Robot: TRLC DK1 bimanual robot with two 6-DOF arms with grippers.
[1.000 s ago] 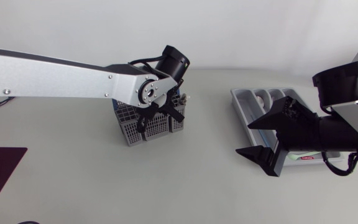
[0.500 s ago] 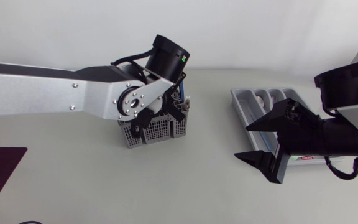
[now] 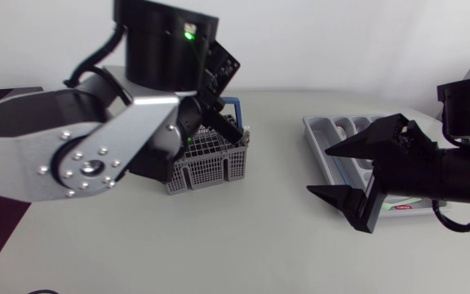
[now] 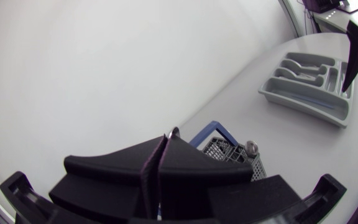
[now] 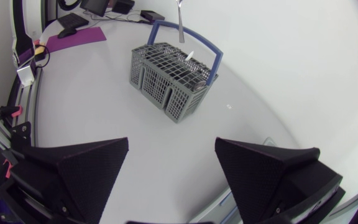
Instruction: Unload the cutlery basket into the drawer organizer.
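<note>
Left pincer (image 4: 165, 142): clenched on a slim cutlery piece (image 5: 179, 20), whose tip is poking out between the closed fingers; its kind cannot be told
Held piece: hanging clear above the cutlery basket (image 5: 166, 78), not yet anywhere near the drawer organizer (image 4: 297, 104)
Cutlery basket: standing on the bench (image 5: 104, 106), well apart from the organizer; at least one more handle end (image 4: 252, 147) is showing inside it
Drawer organizer: lying on the bench just beside the right pincer (image 3: 317, 172); some cutlery is showing in its compartments in the left wrist view
Right pincer: released, with fingers spread wide and grasping nothing
Progress: judged as under way, since one piece is coming out and several are visibly in the organizer already
Remaining: carrying the held piece across, placing it in a matching compartment, then emptying the rest of the basket
</note>
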